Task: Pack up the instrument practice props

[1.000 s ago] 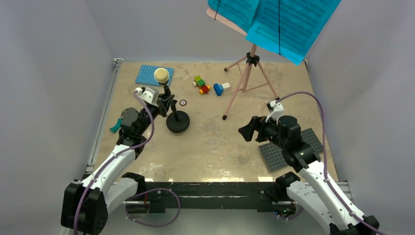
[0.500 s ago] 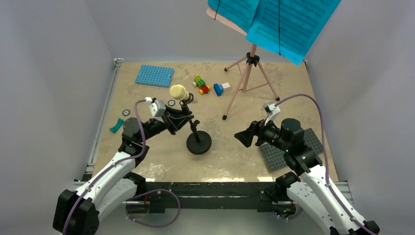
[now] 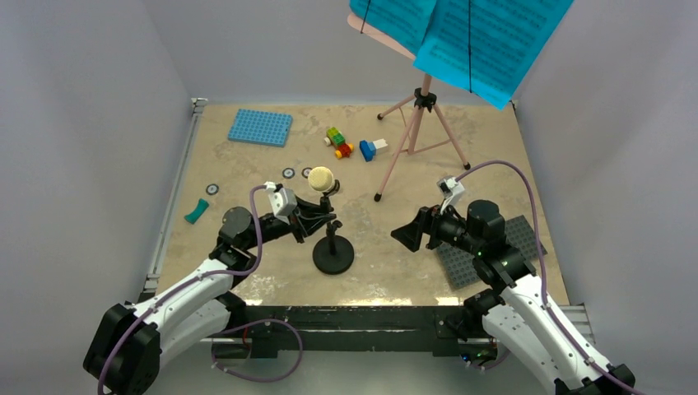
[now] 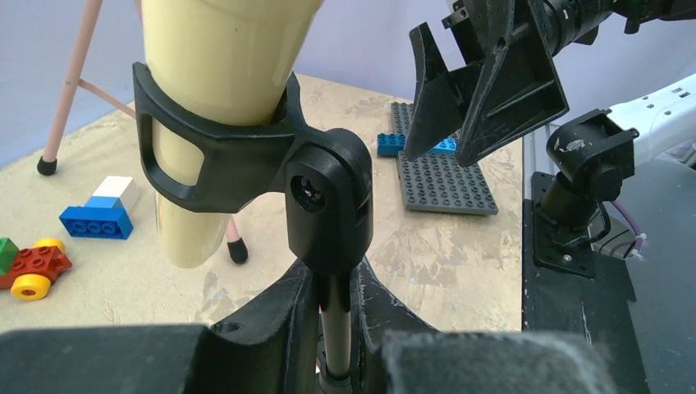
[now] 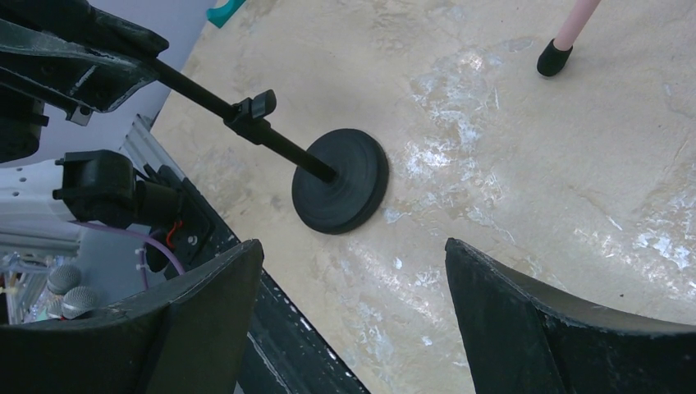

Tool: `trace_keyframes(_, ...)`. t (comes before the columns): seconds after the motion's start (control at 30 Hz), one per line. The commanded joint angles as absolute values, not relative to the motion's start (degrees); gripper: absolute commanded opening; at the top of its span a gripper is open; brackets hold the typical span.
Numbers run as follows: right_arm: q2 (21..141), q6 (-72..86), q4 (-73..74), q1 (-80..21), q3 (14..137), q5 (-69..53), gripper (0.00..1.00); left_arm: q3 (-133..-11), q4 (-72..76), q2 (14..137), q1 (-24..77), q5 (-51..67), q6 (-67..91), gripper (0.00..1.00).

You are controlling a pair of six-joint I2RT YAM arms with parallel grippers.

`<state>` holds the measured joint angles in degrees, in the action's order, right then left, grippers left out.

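Mic stand [image 3: 333,255] at mid-worktop [image 3: 247,156], its pole [image 5: 287,152] clamped in my left end effector [image 3: 321,222].
I judged that grip could now let go of the pole, the stand being set down, with the microphone [image 3: 321,179] still in its clip [image 4: 205,156]. The left wrist view showed that clip close; only the right wrist view showed the base [image 5: 341,182] down on the worktop.

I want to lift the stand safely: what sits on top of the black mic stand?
The cream toy microphone sits in the clip atop the black mic stand. The left gripper clamps the pole just below, hiding that stretch of it.
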<state>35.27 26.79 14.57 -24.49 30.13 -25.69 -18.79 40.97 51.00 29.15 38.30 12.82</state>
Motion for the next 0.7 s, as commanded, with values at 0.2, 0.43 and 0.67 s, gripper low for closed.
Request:
trace_keyframes(0.2,33.9,26.0,13.8,-24.7,30.4,-26.1,0.86,-16.1,48.0,50.8,33.3,31.1,8.2,0.12)
trace_keyframes(0.43,33.0,25.4,15.2,-24.7,30.4,-25.8,0.86,-14.3,47.3,48.2,34.4,25.7,9.3,0.41)
trace_keyframes(0.67,33.1,24.1,17.3,-24.7,32.0,-25.4,0.86,-14.9,35.5,39.4,34.5,20.4,8.1,0.55)
